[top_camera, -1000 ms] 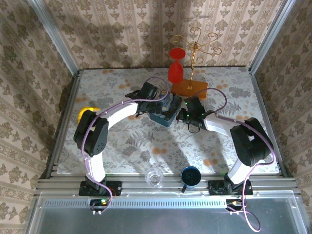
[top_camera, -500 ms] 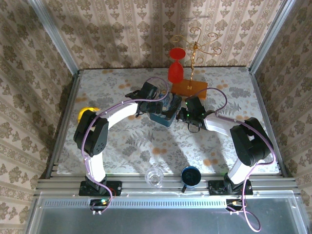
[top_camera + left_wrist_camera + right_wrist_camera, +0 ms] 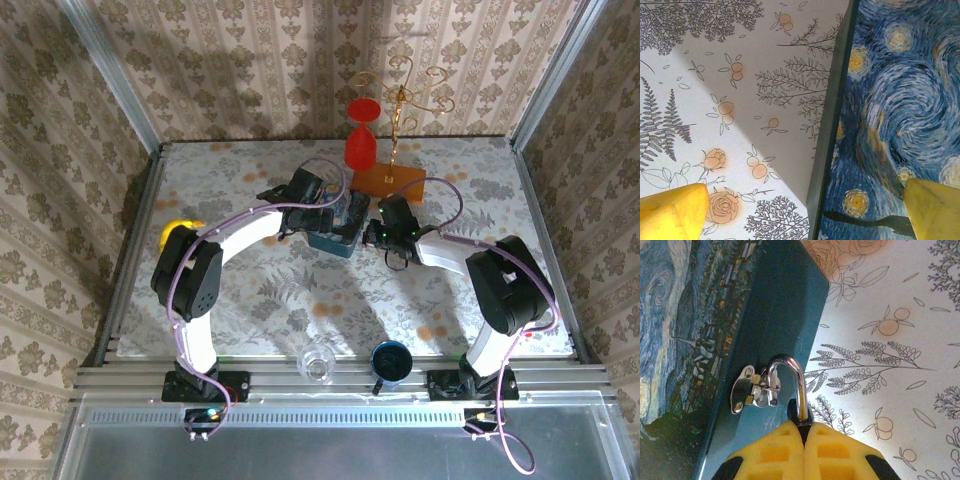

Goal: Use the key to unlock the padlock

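1. Landmark: the blue swirl-painted tin (image 3: 685, 315), mid-table. All places below are given from it.
2. The padlock (image 3: 799, 395) hangs on the tin's dark right side wall. Its silvery shackle is threaded through the small metal hasp (image 3: 752, 392), and its dark body sits just off the wall, over the floral cloth (image 3: 900, 365).
3. The right gripper (image 3: 804, 432) is at the lock's body, its yellow pads pressed flush together. The shackle's leg runs down into the seam between them. I cannot tell whether they pinch the body itself or a key in it, since no key is visible from here.
4. The left gripper (image 3: 802, 212) has its jaws spread wide and grips nothing. It straddles the tin's left edge, with one finger over the painted lid and the other over the cloth beside the tin.
5. Change over the last second: the right gripper has crept a little closer to the tin's right side, and that arm's elbow has swung in. The left arm has not moved.
6. Reading: this small shift looks like work at the lock, seating or turning something.
7. The shackle is still through the hasp, but its short leg ends free of the body, so I judge the lock already open.
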